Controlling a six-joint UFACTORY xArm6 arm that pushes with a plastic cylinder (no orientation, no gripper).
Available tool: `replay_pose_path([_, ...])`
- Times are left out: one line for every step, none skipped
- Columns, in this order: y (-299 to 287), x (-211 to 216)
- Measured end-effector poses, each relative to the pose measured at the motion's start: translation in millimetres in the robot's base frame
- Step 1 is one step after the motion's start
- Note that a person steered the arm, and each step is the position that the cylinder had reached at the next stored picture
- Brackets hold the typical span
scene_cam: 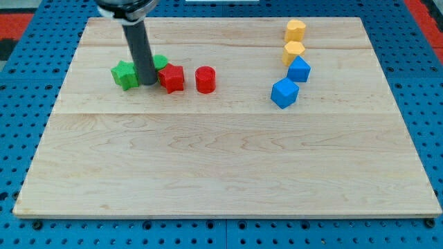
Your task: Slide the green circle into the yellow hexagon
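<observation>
The green circle (160, 63) sits at the view's upper left, partly hidden behind my rod. My tip (148, 83) rests on the board just below and left of it, between a green star (124, 75) and a red star (172, 78). Two yellow blocks stand at the view's upper right: an upper one (295, 30) and a lower one (293, 52). The lower one is the hexagon, and the upper one is heart-shaped.
A red cylinder (205, 79) stands right of the red star. Two blue blocks (299, 70) (284, 93) lie below the yellow ones. The wooden board (221, 166) lies on a blue pegboard.
</observation>
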State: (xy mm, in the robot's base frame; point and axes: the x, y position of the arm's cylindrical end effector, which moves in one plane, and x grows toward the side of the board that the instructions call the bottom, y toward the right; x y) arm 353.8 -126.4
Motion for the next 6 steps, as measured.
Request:
replay_pose_path([43,-32])
replay_pose_path([49,-54])
replay_pose_path([15,-54])
replay_pose_path([9,-75])
replay_pose_path([20,-94])
replay_pose_path([102,-97])
